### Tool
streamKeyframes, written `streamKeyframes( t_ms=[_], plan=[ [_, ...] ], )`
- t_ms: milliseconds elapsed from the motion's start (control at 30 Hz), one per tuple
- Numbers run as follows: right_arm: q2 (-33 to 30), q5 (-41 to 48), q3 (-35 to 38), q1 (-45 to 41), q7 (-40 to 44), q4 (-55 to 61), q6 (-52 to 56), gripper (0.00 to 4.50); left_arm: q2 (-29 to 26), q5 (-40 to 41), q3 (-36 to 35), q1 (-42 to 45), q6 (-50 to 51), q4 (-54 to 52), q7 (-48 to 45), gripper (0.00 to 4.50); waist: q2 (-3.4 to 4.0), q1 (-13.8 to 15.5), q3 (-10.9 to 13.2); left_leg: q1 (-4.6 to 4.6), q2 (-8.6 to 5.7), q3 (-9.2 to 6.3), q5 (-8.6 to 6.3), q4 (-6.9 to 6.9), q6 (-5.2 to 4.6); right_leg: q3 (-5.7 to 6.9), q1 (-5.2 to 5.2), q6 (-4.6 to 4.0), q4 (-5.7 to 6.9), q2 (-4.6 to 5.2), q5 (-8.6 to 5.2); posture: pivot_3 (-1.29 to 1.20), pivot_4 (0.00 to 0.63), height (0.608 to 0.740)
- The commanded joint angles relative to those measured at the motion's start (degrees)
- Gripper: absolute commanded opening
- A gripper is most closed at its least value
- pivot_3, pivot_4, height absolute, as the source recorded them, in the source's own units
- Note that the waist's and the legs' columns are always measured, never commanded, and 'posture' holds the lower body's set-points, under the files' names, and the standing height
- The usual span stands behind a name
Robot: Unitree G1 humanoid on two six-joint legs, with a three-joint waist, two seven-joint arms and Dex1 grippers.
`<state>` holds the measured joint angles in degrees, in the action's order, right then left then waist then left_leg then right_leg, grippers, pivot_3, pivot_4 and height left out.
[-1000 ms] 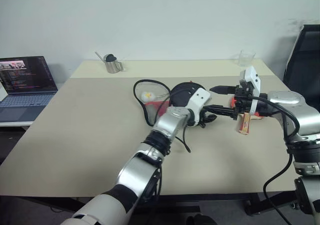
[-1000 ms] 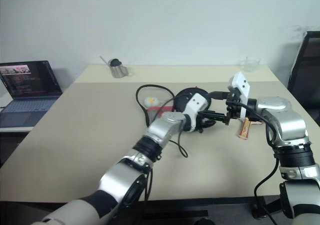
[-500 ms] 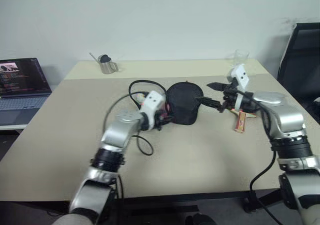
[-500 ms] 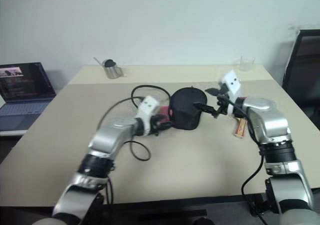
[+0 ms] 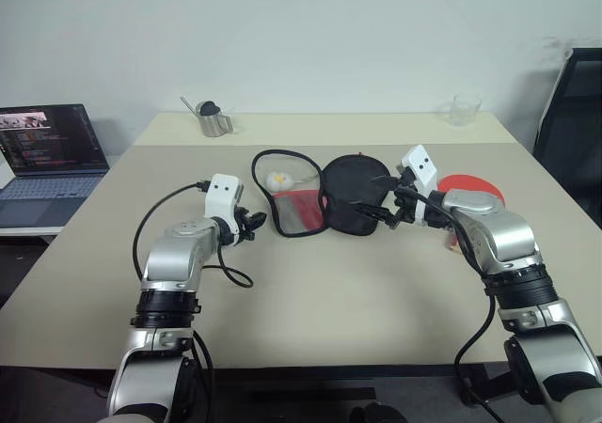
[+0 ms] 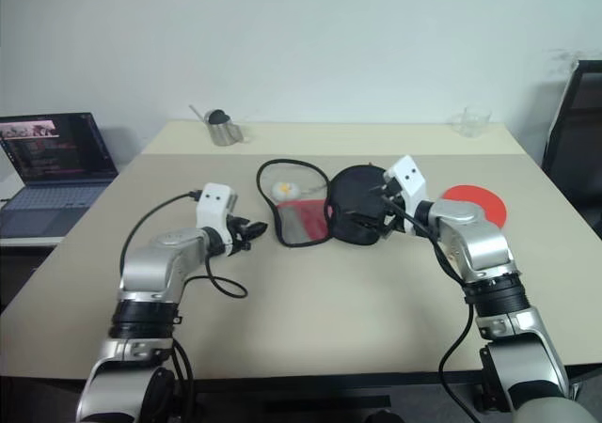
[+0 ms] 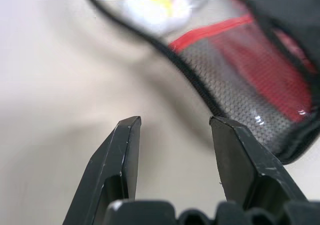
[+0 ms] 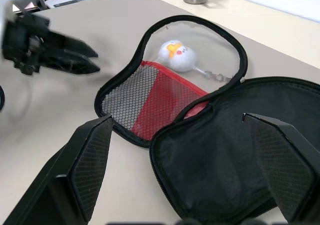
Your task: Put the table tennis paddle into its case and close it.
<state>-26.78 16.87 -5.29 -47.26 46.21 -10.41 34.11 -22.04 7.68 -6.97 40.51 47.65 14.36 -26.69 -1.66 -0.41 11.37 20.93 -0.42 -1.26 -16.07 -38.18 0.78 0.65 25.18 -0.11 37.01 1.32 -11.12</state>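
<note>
Nearest, left of centre in the head views, the left gripper (image 5: pixel 252 224) hangs just above the table (image 5: pixel 310 291), its fingers apart with nothing between them, its tips aimed at the case (image 5: pixel 320 197) but short of it. In the left wrist view those fingers (image 7: pixel 122 155) frame bare tabletop, with the case's mesh-and-red edge just beyond.

Right of centre, the right gripper (image 6: pixel 362 218) has its jaws spread wide and empty, tips over the black half of the case. The right wrist view looks down between its fingers (image 8: pixel 92 160) at the case lying unzipped and spread flat: a black half nearer, a half with a mesh pocket over red beyond, and a white-yellow plush keychain (image 8: pixel 173 54) lying inside that half's rim.

The paddle (image 5: pixel 470 186) lies at centre right, behind the right forearm, well apart from the case; its red blade shows.

Farther back, a metal cup (image 5: pixel 213 120) stands upper left on the table and a clear glass (image 5: pixel 463 110) upper right. A laptop (image 5: pixel 47 155) is open at the far left edge.
</note>
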Motion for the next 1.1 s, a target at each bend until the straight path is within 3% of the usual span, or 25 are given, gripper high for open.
streamKeyframes(
  t_ms=[33,333,733,967,1100],
  plan=[
    [-0.6,-0.1,1.5,-1.3,-0.1,0.7,-0.7,4.5,0.6,0.1,1.7,2.8,-5.3,5.0,-1.2,2.37,-0.01,0.1,0.0,0.0,-0.02,0.0,0.0,0.0,0.0,0.0,0.0,0.0,0.0,0.0,0.0,0.0,0.15,0.74],
    [-1.5,-0.1,1.8,-1.8,0.4,0.5,-1.2,4.5,5.1,3.0,1.2,6.8,-9.9,13.7,-1.9,2.37,-0.02,0.0,0.0,0.01,-0.01,0.03,0.0,0.02,0.0,-0.01,0.01,0.0,-0.01,0.03,0.01,0.0,0.15,0.74],
    [-3.5,0.9,3.1,-0.2,0.8,2.5,-0.2,4.5,-3.0,7.0,-0.1,-2.8,-1.4,-3.2,-5.2,2.37,-0.02,-1.1,0.0,0.0,0.02,-0.01,0.0,0.04,0.0,0.0,0.01,-0.01,0.01,0.03,0.01,0.0,0.15,0.74],
    [-3.1,0.3,2.8,-0.5,1.1,1.7,-0.8,4.5,-2.7,16.9,0.8,-4.5,2.9,-13.4,-14.5,2.37,-0.02,-1.1,0.0,0.03,0.0,0.0,0.0,0.04,0.0,0.0,0.02,-0.01,-0.03,0.03,0.01,0.0,0.15,0.74],
    [-3.1,0.3,2.9,-0.5,1.2,1.8,-0.9,4.5,-1.3,16.6,2.8,-5.3,4.3,-13.3,-12.1,2.37,-0.01,-1.2,0.0,0.0,0.0,0.01,0.0,0.05,0.0,-0.02,0.0,0.0,-0.03,0.03,0.01,0.0,0.15,0.74]
  ],
)
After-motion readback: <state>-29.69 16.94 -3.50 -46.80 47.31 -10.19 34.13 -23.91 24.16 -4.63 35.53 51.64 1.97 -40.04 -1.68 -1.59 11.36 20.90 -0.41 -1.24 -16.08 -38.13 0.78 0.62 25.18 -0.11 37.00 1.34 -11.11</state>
